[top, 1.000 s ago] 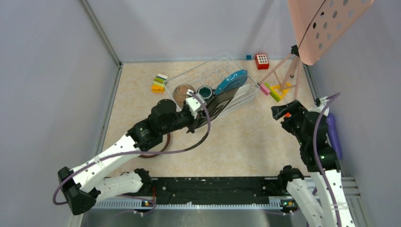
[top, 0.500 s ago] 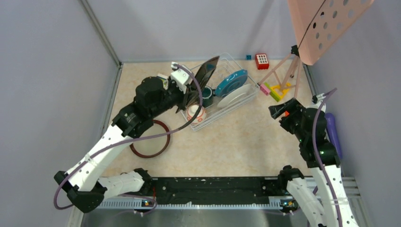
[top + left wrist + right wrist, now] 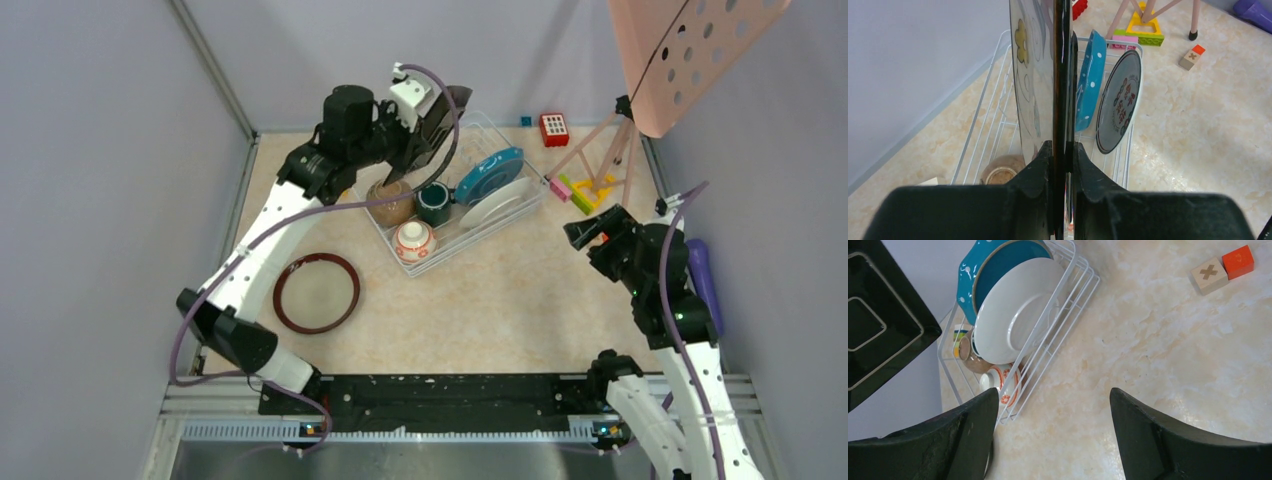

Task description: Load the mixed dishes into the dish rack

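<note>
My left gripper (image 3: pixel 425 118) is shut on the black square plate (image 3: pixel 443 115), held upright and edge-on (image 3: pixel 1062 75) above the far end of the white wire dish rack (image 3: pixel 476 228). In the rack stand the blue white-dotted plate (image 3: pixel 488 171), the white plate with red characters (image 3: pixel 1118 104), the brown bowl (image 3: pixel 389 201), the dark green mug (image 3: pixel 433 201) and the orange-and-white patterned bowl (image 3: pixel 414 240). The dark red-rimmed round plate (image 3: pixel 316 291) lies flat on the table left of the rack. My right gripper (image 3: pixel 583 232) is open and empty, right of the rack (image 3: pixel 1058 295).
Colourful toy blocks (image 3: pixel 580 190) and a pink easel leg (image 3: pixel 600 150) stand right of the rack. A red keypad toy (image 3: pixel 554 129) sits at the back wall. Two small blocks (image 3: pixel 1220 270) lie near my right gripper. A purple object (image 3: pixel 705 280) lies at the right edge.
My left arm has lifted the black square plate from above the rack's near side up and back, keeping it upright over the rack's far end. The right arm barely moved.
</note>
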Robot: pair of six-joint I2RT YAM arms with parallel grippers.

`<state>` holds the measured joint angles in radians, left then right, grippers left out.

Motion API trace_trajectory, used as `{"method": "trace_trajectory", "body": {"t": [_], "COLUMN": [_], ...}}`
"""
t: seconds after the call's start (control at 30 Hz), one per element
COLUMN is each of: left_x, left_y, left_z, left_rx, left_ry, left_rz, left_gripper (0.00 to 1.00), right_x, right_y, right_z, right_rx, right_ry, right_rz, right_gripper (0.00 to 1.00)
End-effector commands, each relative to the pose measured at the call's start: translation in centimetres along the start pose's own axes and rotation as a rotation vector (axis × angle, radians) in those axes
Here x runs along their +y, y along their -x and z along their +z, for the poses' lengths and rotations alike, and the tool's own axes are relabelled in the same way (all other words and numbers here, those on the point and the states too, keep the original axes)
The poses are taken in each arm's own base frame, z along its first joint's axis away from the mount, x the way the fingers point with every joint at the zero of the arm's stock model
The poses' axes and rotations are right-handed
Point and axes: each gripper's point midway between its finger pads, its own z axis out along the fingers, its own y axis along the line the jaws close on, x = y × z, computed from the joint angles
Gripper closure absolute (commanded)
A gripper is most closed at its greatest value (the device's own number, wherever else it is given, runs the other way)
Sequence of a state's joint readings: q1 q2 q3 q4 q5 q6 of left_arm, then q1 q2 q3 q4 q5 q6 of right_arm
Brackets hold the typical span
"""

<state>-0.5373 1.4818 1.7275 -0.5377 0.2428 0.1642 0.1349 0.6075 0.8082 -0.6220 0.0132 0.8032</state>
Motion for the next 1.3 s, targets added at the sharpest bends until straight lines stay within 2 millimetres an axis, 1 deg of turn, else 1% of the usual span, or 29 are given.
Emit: {"method": "trace_trajectory", "body": {"t": [0.0,0.07,0.17,0.37,0.5,0.63,0.8,0.87,1.0,1.13,1.27], "left_x": [0.5,0.8,1.3,2.1,2.2,2.4,2.3,2.0,1.4,1.2,1.2], "left_y": [10.9,10.5,10.1,9.5,9.1,8.3,7.1,6.3,5.3,4.3,3.1], "left_z": [-1.1,0.6,2.6,5.8,7.3,8.2,8.0,8.0,8.0,8.8,10.3], "left_rx": [-0.313,-0.288,-0.274,-0.229,-0.212,-0.195,-0.144,-0.114,-0.084,-0.063,-0.039], "left_ry": [-0.037,-0.057,-0.079,-0.102,-0.116,-0.119,-0.119,-0.132,-0.16,-0.185,-0.2], "left_rz": [0.149,0.151,0.159,0.172,0.17,0.154,0.133,0.121,0.094,0.08,0.065], "left_gripper": [1.0,1.0,1.0,1.0,1.0,1.0,1.0,1.0,1.0,1.0,1.0], "right_x": [2.2,2.1,2.0,2.0,1.9,1.6,1.0,0.9,0.9,0.8,0.7], "right_y": [1.7,1.7,1.5,1.0,0.7,0.4,-0.1,-0.3,-0.6,-0.8,-0.9], "right_z": [-0.8,-0.7,-0.3,0.7,1.4,1.8,2.2,2.3,2.6,2.7,2.8], "right_rx": [-0.04,-0.041,-0.04,-0.019,-0.002,0.006,0.016,0.019,0.029,0.036,0.039], "right_ry": [0.061,0.061,0.059,0.062,0.057,0.05,0.039,0.04,0.042,0.04,0.039], "right_rz": [0.018,0.024,0.033,0.039,0.037,0.037,0.035,0.037,0.037,0.038,0.039], "right_gripper": [0.2,0.21,0.21,0.21,0.21,0.21,0.21,0.21,0.21,0.21,0.21]}}
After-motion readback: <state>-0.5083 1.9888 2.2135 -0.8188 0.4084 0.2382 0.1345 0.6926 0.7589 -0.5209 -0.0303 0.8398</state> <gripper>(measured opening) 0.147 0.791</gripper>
